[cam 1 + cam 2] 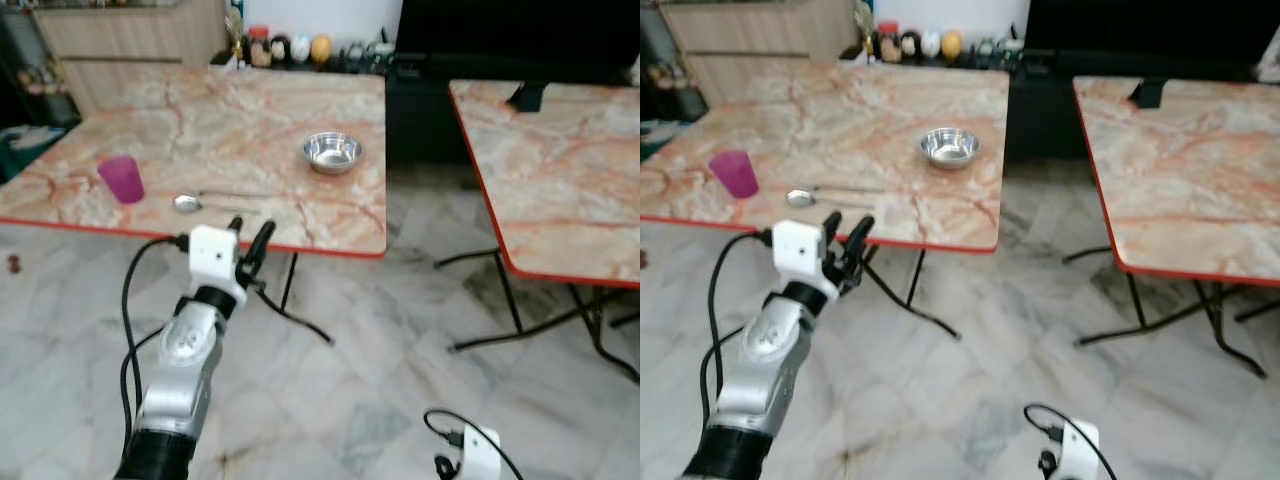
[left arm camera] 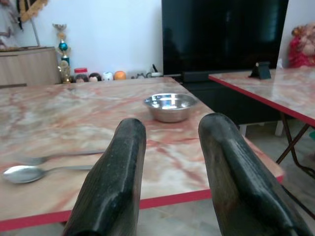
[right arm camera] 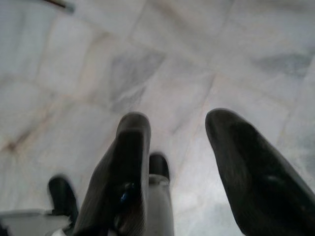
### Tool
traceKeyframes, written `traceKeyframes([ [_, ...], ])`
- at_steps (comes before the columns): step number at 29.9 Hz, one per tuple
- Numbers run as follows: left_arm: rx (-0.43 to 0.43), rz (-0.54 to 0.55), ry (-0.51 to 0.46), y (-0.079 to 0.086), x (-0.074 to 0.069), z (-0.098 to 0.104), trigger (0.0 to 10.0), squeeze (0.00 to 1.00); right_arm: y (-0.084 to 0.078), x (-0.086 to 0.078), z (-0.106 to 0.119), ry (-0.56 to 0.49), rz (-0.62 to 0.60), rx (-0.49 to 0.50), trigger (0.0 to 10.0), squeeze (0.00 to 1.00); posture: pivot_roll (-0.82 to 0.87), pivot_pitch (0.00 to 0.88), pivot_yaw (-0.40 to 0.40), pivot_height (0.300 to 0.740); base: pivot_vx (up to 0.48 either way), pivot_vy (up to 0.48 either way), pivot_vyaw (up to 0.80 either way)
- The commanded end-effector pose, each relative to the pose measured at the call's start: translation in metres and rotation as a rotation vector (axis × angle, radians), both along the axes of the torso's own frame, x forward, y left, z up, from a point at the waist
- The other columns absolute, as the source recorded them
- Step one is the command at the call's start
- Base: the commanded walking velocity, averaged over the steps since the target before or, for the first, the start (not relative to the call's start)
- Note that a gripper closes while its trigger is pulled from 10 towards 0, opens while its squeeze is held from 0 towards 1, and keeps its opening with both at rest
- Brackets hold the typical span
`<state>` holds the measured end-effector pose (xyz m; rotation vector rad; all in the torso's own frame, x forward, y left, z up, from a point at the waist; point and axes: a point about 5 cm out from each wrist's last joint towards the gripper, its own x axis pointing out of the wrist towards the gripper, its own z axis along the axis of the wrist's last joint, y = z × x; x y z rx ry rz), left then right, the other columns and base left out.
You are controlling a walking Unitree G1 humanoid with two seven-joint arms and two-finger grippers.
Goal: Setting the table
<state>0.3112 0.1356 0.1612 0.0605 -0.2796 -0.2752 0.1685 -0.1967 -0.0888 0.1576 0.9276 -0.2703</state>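
A marble-patterned table [image 1: 200,120] with a red edge carries a pink cup [image 1: 121,179] near its front left. A spoon [image 1: 187,203] lies beside the cup, with a fork [image 2: 44,158] just behind it. A steel bowl [image 1: 332,152] sits toward the table's right side. My left gripper [image 1: 250,238] is raised in front of the table's near edge, just right of the spoon. It is open and holds nothing. My right gripper [image 3: 177,120] hangs low over the floor, also open and empty.
A second marble table [image 1: 560,170] stands to the right across a gap of tiled floor [image 1: 400,330]. A black cabinet [image 1: 480,40] and small ornaments [image 1: 290,47] line the back wall. Folding table legs [image 1: 300,310] reach out under the near edge.
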Motion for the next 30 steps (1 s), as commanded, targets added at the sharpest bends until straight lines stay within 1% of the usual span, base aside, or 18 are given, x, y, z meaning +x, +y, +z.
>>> traceKeyframes([
  [1, -0.008, 0.003, 0.005, 0.0036, 0.0004, -0.0001, 10.0, 0.00, 0.0033, 0.0019, 0.0003, -0.005, -0.009, 0.008, 10.0, 0.00, 0.08, 0.000, -0.026, 0.740, 0.000, 0.000, 0.00],
  [4, -0.009, -0.010, 0.014, 0.0021, -0.0004, -0.0014, 10.0, 0.00, 0.0031, 0.0015, 0.0002, -0.002, -0.012, 0.005, 10.0, 0.00, 0.08, 0.000, -0.026, 0.740, 0.000, 0.000, 0.00],
  [10, -0.041, -0.014, 0.032, 0.0009, 0.0003, -0.0031, 10.0, 0.00, 0.0031, 0.0016, 0.0003, -0.004, -0.019, 0.003, 10.0, 0.00, 0.08, 0.000, -0.024, 0.740, 0.000, 0.000, 0.00],
  [13, -0.044, -0.016, 0.028, -0.0008, 0.0010, -0.0026, 10.0, 0.00, 0.0031, 0.0017, 0.0003, -0.005, -0.021, 0.002, 10.0, 0.00, 0.08, 0.000, -0.024, 0.740, 0.000, 0.000, 0.00],
  [16, -0.074, -0.036, 0.047, -0.0030, 0.0010, -0.0019, 10.0, 0.00, 0.0031, 0.0025, 0.0007, -0.008, -0.021, 0.000, 10.0, 0.00, 0.09, 0.000, -0.029, 0.740, 0.000, 0.000, 0.00],
  [20, -0.076, -0.036, 0.062, -0.0001, -0.0013, -0.0048, 10.0, 0.00, 0.0035, 0.0033, 0.0010, -0.009, -0.018, -0.004, 10.0, 0.00, 0.09, 0.000, -0.029, 0.740, 0.000, 0.000, 0.00],
  [24, -0.073, -0.037, 0.062, 0.0015, -0.0014, -0.0046, 10.0, 0.00, 0.0034, 0.0033, 0.0010, -0.009, -0.020, -0.006, 10.0, 0.00, 0.09, 0.000, -0.027, 0.740, 0.412, 0.000, 0.00],
  [27, -0.067, -0.028, 0.060, 0.0053, 0.0014, -0.0030, 10.0, 0.00, 0.0035, 0.0035, 0.0011, -0.008, -0.024, -0.006, 10.0, 0.00, 0.09, 0.000, -0.025, 0.740, 0.450, 0.000, 0.00],
  [30, -0.063, -0.031, 0.061, 0.0052, 0.0030, -0.0022, 10.0, 0.00, 0.0033, 0.0036, 0.0012, -0.009, -0.025, -0.005, 10.0, 0.00, 0.08, 0.000, -0.022, 0.740, 0.450, 0.000, 0.00],
])
